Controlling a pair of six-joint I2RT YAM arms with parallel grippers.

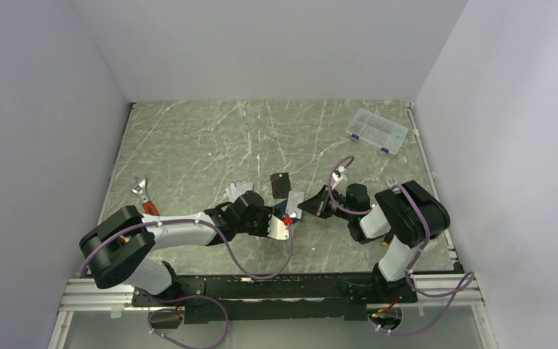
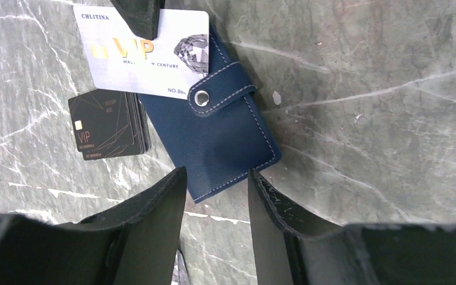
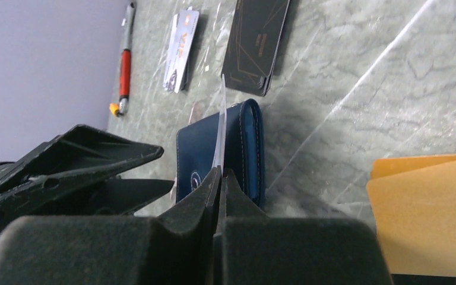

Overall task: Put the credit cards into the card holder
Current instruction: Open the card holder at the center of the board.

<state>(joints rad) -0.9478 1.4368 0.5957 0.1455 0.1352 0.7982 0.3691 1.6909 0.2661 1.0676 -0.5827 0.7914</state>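
The navy card holder (image 2: 219, 136) lies on the marble table with its snap tab facing up. A white credit card (image 2: 154, 53) marked VIP has one end tucked under that tab. My right gripper (image 3: 219, 172) is shut on this card (image 3: 220, 113), seen edge-on and running into the card holder (image 3: 243, 148). My left gripper (image 2: 217, 178) is open, with the holder's near end just beyond its fingertips and nothing between them. More silver credit cards (image 3: 181, 50) lie farther off, and something orange lies near the right arm. From above, both grippers (image 1: 276, 218) (image 1: 312, 205) meet mid-table.
A stack of flat black cards (image 2: 110, 124) lies beside the holder. A red-handled tool (image 1: 144, 196) rests at the table's left edge. A clear plastic box (image 1: 378, 131) stands at the back right. White walls enclose the table on three sides.
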